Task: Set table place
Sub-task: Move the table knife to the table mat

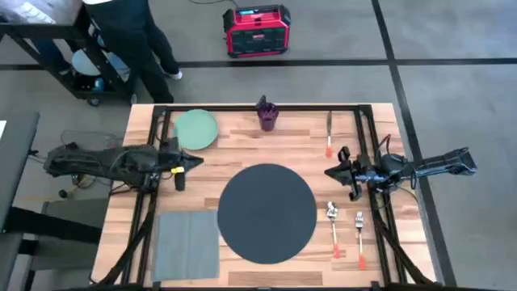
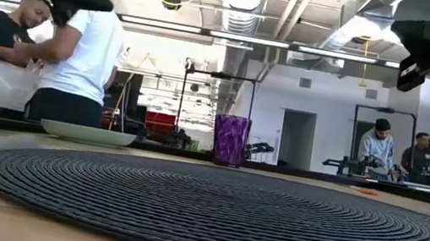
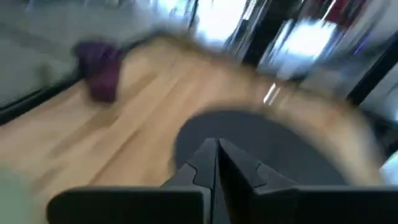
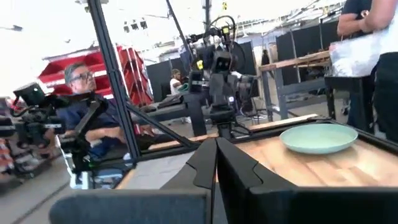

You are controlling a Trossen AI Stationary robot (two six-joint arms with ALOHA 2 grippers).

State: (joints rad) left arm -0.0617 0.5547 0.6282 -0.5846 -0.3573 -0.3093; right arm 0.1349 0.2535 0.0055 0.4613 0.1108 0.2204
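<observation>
While both arms hover, we see the place (image 1: 267, 212) lying flat mid-table (image 1: 242, 137); round, it shows no long axis. Left gripper (image 1: 196, 161) and right gripper (image 1: 330, 171) fingers are pressed together, pinching nothing.

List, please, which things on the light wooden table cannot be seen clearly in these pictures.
- Purple cup: smeared by blur in the left wrist view.
- Round dark grey mat: its right side is cut off by the frame in the low view.
- Orange-handled cutlery: too blurred in the left wrist view to tell each piece.
</observation>
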